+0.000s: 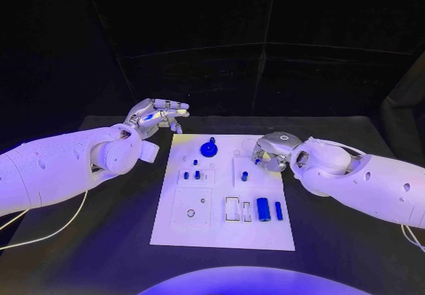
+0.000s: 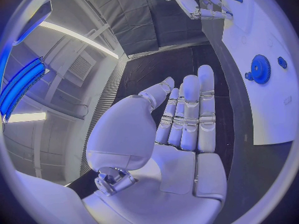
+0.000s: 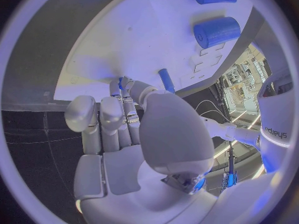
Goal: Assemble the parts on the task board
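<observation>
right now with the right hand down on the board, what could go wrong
The right hand is low over the task board, fingertips beside an upright blue peg; a sideways nudge might tip it. The thick blue cylinder and thin blue rod lie loose on the board near that arm and could roll if brushed. The left hand is off the board, so nothing steadies it.

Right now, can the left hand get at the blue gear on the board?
Probably yes. The left hand is open and hovers off the board's far left corner; the blue gear stands uncovered nearby, with the right hand on the other side.
</observation>
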`<act>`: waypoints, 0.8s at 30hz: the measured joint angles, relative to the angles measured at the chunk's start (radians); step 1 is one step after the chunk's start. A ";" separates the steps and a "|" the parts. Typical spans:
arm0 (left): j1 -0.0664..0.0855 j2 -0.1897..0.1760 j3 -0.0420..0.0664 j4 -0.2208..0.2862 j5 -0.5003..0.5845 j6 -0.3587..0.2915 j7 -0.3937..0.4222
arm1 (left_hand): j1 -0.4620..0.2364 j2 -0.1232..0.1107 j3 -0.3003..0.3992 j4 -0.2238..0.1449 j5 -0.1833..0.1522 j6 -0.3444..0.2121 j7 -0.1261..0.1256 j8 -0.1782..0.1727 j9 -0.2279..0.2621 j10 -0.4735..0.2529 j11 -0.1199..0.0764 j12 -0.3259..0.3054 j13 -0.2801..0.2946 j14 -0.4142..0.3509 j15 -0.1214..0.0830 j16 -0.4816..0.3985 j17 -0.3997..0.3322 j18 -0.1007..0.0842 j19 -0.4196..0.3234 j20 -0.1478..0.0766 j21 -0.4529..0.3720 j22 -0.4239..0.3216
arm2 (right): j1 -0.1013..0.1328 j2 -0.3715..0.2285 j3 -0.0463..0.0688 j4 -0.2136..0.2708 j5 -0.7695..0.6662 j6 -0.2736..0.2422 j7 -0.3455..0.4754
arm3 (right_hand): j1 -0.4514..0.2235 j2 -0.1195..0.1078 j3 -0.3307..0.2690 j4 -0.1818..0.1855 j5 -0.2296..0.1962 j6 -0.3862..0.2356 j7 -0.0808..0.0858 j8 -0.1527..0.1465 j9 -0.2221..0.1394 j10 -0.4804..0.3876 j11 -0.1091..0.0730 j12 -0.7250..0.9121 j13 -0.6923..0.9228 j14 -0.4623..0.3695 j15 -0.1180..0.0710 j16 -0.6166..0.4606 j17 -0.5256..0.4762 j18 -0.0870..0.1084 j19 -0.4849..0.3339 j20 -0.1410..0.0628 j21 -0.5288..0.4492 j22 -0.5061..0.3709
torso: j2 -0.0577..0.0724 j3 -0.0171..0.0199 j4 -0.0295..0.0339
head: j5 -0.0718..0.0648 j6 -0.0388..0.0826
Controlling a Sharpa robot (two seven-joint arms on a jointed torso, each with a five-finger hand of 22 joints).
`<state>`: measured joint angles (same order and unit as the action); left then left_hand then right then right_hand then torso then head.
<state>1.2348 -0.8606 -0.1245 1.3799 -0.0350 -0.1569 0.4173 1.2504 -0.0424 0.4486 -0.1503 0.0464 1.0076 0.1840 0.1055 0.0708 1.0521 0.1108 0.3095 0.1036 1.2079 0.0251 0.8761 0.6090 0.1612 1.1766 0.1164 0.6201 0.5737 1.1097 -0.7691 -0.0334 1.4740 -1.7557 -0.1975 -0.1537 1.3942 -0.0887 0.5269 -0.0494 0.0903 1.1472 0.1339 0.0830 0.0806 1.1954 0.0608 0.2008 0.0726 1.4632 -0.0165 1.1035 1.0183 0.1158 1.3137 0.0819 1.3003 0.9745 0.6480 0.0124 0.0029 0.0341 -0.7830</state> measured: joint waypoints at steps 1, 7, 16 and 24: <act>0.000 -0.001 0.000 -0.001 0.000 0.000 0.000 | 0.000 0.000 0.000 0.000 0.000 0.000 0.000 0.000 0.000 0.000 0.000 0.000 0.000 0.000 0.000 0.000 0.000 0.000 0.000 0.000 0.000 0.000 | 0.000 -0.004 0.000 0.006 0.001 -0.003 -0.001 | -0.002 0.002 0.001 0.001 -0.001 0.000 0.000 0.000 0.000 0.000 0.000 0.000 0.000 0.000 0.000 0.000 0.000 0.000 0.000 0.000 0.003 0.002 | 0.000 0.0000 -0.0001 | 0.000 0.001; 0.000 -0.003 0.000 -0.006 0.000 0.001 -0.002 | -0.004 -0.004 -0.003 0.003 0.000 0.000 0.000 0.004 -0.001 -0.004 0.004 0.000 0.000 -0.007 0.000 0.000 -0.004 0.000 -0.003 0.003 0.000 -0.003 | 0.001 -0.031 0.001 0.044 0.011 -0.028 -0.004 | -0.002 0.002 0.004 -0.001 -0.003 0.000 0.000 0.000 0.000 0.000 0.000 0.000 0.000 0.000 0.000 0.000 -0.001 0.000 0.007 0.000 0.008 0.014 | 0.000 0.0000 -0.0007 | 0.000 0.004; 0.000 -0.004 0.000 -0.011 0.000 0.001 -0.004 | -0.004 -0.004 -0.003 0.003 0.000 -0.004 0.004 0.004 -0.001 -0.011 0.004 0.005 0.001 -0.007 0.000 0.000 -0.006 0.000 -0.003 0.003 -0.008 -0.004 | 0.002 -0.067 0.005 0.120 0.025 -0.079 -0.002 | -0.008 -0.003 0.009 -0.006 -0.003 0.000 0.000 -0.002 -0.001 0.000 0.000 -0.001 0.000 0.000 0.000 0.000 -0.001 0.000 0.007 0.000 0.014 0.024 | 0.000 -0.0012 -0.0007 | 0.005 0.008; 0.000 0.000 0.000 -0.013 0.001 0.001 -0.004 | -0.004 -0.004 -0.003 0.003 0.000 -0.004 0.004 0.004 -0.001 -0.011 0.004 0.005 0.001 -0.007 0.000 0.000 -0.008 0.000 -0.003 0.003 -0.008 -0.005 | 0.002 -0.050 0.006 0.200 0.052 -0.118 0.011 | -0.008 -0.003 0.015 -0.013 -0.002 -0.001 -0.001 -0.003 -0.001 0.000 0.000 -0.005 0.000 0.000 0.000 0.000 -0.001 0.000 0.007 0.000 0.018 0.028 | 0.001 -0.0015 -0.0002 | 0.016 0.006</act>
<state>1.2348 -0.8603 -0.1250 1.3673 -0.0345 -0.1557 0.4134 1.2462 -0.0466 0.4459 -0.1476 0.0464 1.0040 0.1876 0.1094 0.0699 1.0415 0.1144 0.3145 0.1043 1.2007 0.0251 0.8761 0.6014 0.1612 1.1732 0.1198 0.6126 0.5685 1.1120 -0.8189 -0.0277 1.6737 -1.7036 -0.3154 -0.1423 1.3867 -0.0919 0.5420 -0.0620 0.0881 1.1460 0.1330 0.0803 0.0797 1.1953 0.0609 0.1962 0.0724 1.4632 -0.0164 1.1035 1.0175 0.1160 1.3208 0.0818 1.3185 1.0027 0.6493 0.0108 0.0027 0.0498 -0.7772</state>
